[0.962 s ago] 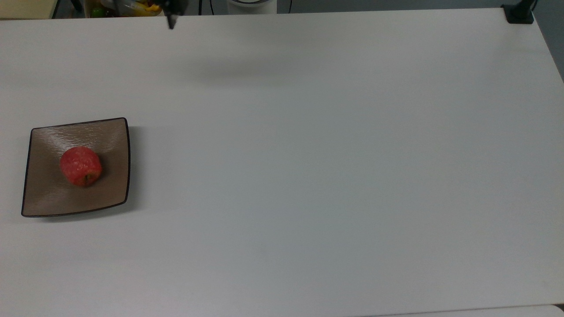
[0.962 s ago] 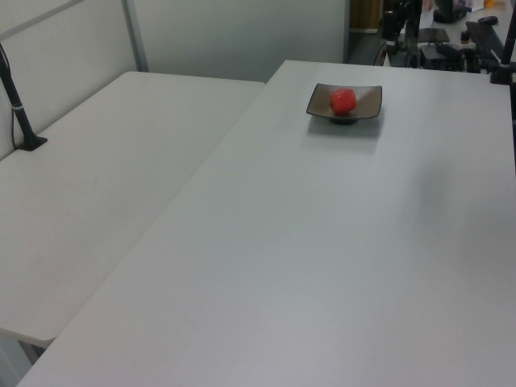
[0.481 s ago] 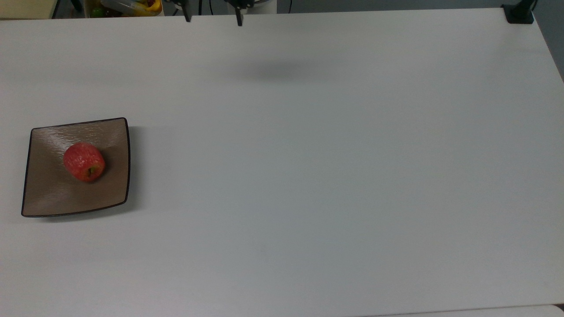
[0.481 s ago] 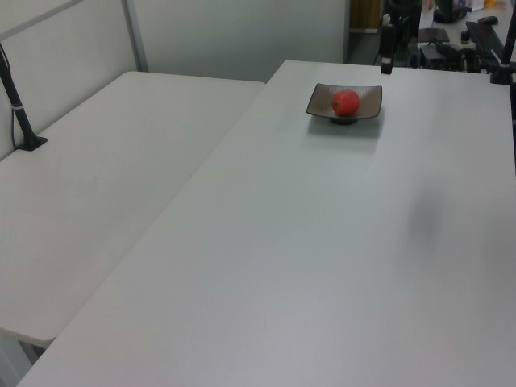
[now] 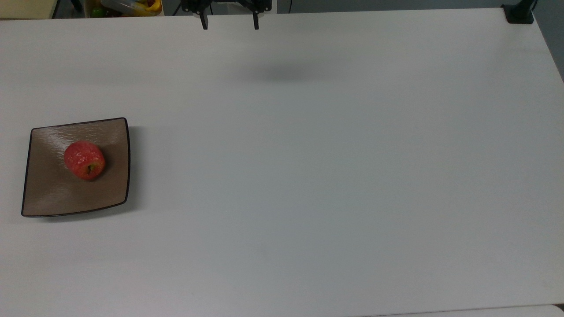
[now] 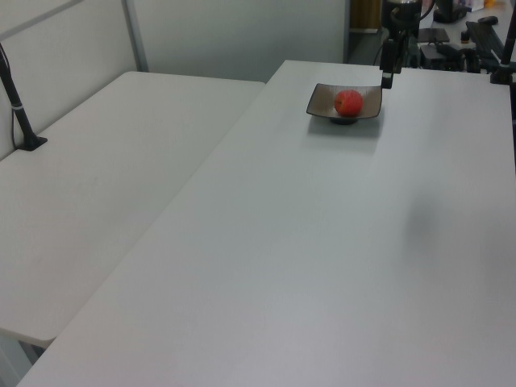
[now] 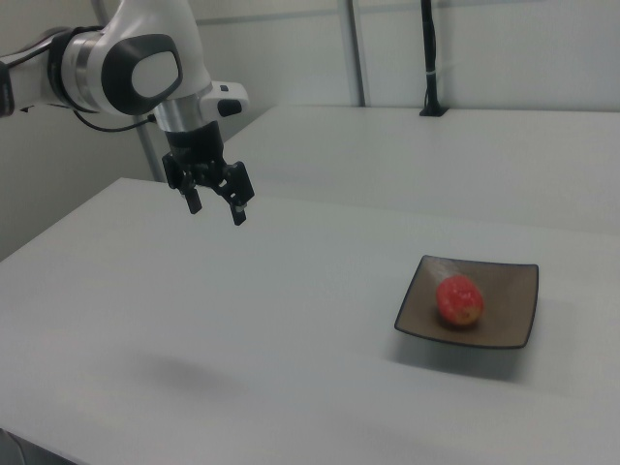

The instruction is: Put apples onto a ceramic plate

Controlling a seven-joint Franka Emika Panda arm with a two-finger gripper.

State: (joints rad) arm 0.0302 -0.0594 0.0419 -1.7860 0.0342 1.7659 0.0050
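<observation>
The small red apple [image 5: 84, 160] lies on the square tan-brown ceramic plate [image 5: 53, 198], near its middle, at the top view's left. The apple [image 6: 348, 102] sits on the plate [image 6: 322, 98] at the far end of the table in the left view, and the apple [image 7: 459, 299] rests on the plate [image 7: 506, 291] at the right view's right. My gripper [image 5: 230, 23] hangs at the top view's upper edge, far from the plate. In the right view the gripper [image 7: 215, 206] is well above the table, open, with nothing between its fingers.
The white table [image 5: 308, 176] stretches wide to the top view's right of the plate. A black clamp post [image 5: 519, 13] stands at its far right corner. A bin of yellow and green items [image 5: 128, 6] lies beyond the far edge. A second table [image 6: 97, 185] adjoins.
My gripper has drifted to the top view's right along the far edge, its two fingers now showing spread apart. The apple has rolled slightly on the plate and settled.
</observation>
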